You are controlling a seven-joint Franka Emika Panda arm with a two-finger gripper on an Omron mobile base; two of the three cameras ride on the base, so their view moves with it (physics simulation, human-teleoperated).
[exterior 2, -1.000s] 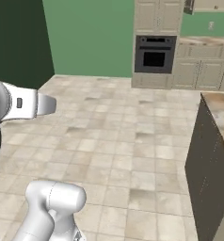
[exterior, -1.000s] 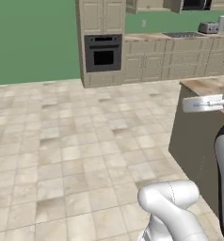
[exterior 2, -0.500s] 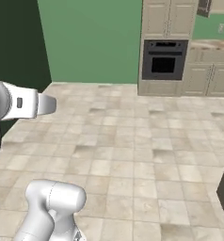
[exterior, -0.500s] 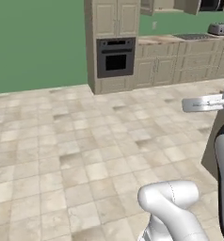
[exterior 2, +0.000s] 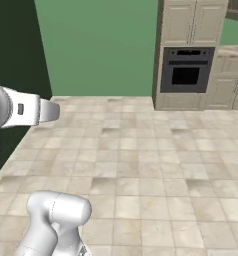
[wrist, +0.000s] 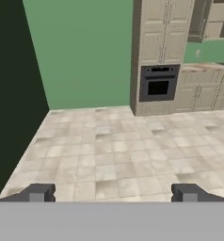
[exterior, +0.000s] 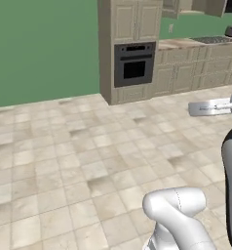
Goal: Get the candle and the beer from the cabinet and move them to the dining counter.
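- Meanwhile, the gripper (wrist: 113,193) hangs over a tiled floor (wrist: 114,150), its fingers (wrist: 38,193) spread wide and released, grasping nothing.
- Straight ahead, a tall beige unit (wrist: 156,52) with a black oven (wrist: 157,84) stands against a green wall (wrist: 81,52).
- To the unit's right, the cabinet (wrist: 212,21) hangs on the wall; candle and beer cannot be made out.

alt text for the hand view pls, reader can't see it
The open gripper, its two dark fingertips set wide apart and holding nothing, looks out over a beige tiled kitchen floor. Ahead stands a tall beige unit with a black built-in oven against a green wall, with beige base cabinets to its right.
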